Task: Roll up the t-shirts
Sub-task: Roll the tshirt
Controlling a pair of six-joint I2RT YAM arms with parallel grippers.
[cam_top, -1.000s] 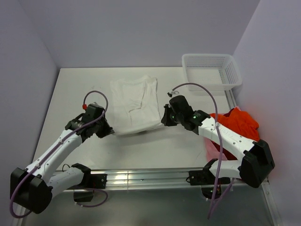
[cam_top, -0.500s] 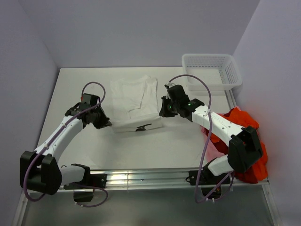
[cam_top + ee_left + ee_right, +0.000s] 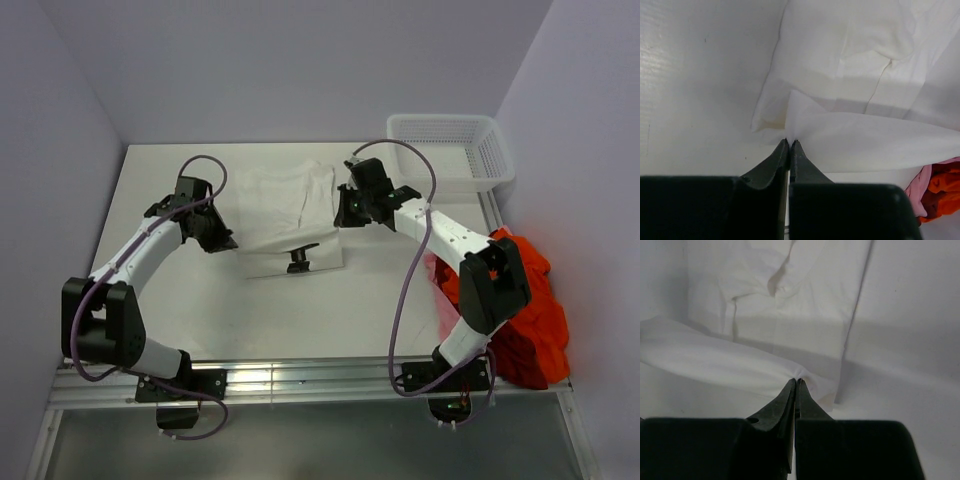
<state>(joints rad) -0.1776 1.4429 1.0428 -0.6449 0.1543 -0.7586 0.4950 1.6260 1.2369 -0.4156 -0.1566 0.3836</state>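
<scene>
White t-shirt (image 3: pixel 285 205), its edge apparently pinched by the clenched left gripper (image 3: pixel 789 141) and right gripper (image 3: pixel 796 380), wants both moved level and together.

Your white surface (image 3: pixel 300 310) carries a white t-shirt (image 3: pixel 280 205) at centre frame, a mesh basket (image 3: pixel 497 155) upper right, and orange t-shirts (image 3: pixel 545 300) heaped at the right edge.

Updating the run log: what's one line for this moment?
white t-shirt: partly folded | left fingers: shut on its edge | right fingers: shut on its edge
</scene>
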